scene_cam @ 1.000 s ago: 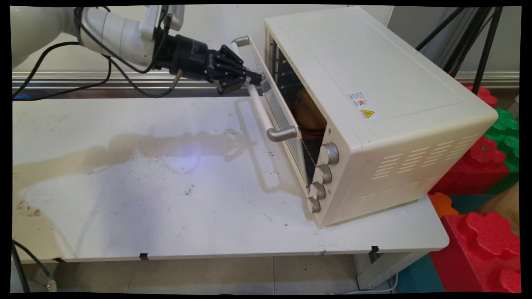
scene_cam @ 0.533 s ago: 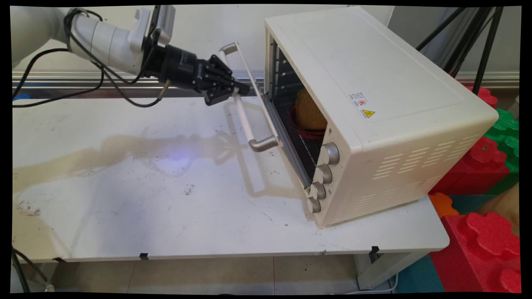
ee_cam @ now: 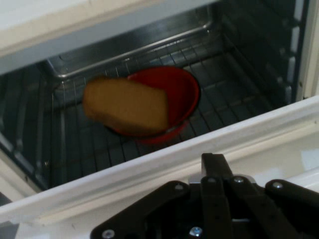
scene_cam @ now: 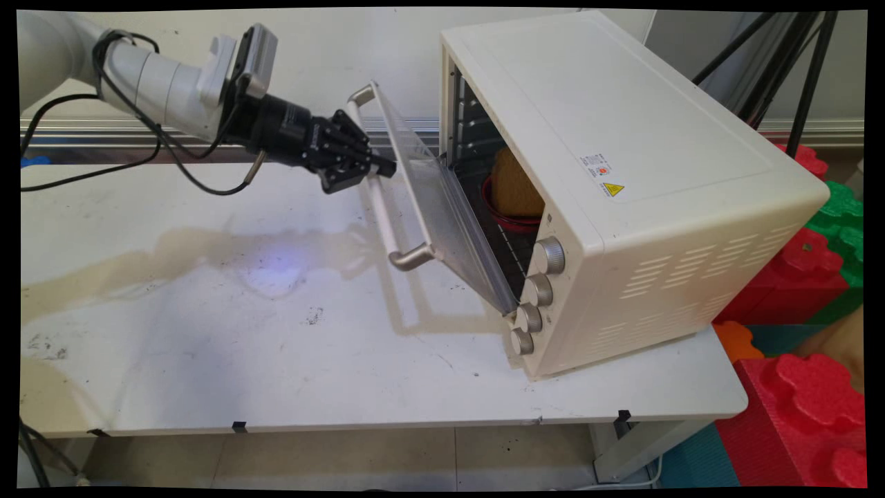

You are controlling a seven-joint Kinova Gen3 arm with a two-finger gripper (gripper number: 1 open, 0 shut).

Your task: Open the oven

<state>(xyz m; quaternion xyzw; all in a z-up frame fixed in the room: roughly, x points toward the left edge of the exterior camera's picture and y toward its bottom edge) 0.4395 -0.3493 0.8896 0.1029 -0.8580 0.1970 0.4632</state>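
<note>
A cream toaster oven (scene_cam: 643, 138) stands on the right of the white table (scene_cam: 242, 360). Its glass door (scene_cam: 432, 197) hangs part-way open, tilted outward. My gripper (scene_cam: 380, 168) is shut on the door's white bar handle (scene_cam: 382, 211), near its middle. In the hand view the door's top edge crosses just above my gripper (ee_cam: 214, 162). Beyond it, on the oven's wire rack (ee_cam: 224, 107), sits a red bowl (ee_cam: 183, 92) with a brown slice of bread (ee_cam: 124, 104) leaning in it. The main view shows the same bread (scene_cam: 517, 185) and bowl (scene_cam: 510, 221) through the door gap.
Four silver knobs (scene_cam: 546, 256) run down the oven's front right side. Red and green foam blocks (scene_cam: 805, 415) lie on the floor to the right of the table. Black tripod legs (scene_cam: 795, 62) stand behind the oven. Black cables (scene_cam: 138, 152) hang from the arm.
My gripper has moved left and down with the handle in it, and the oven door has swung from nearly closed to part-way open, uncovering more of the bread and bowl.
</note>
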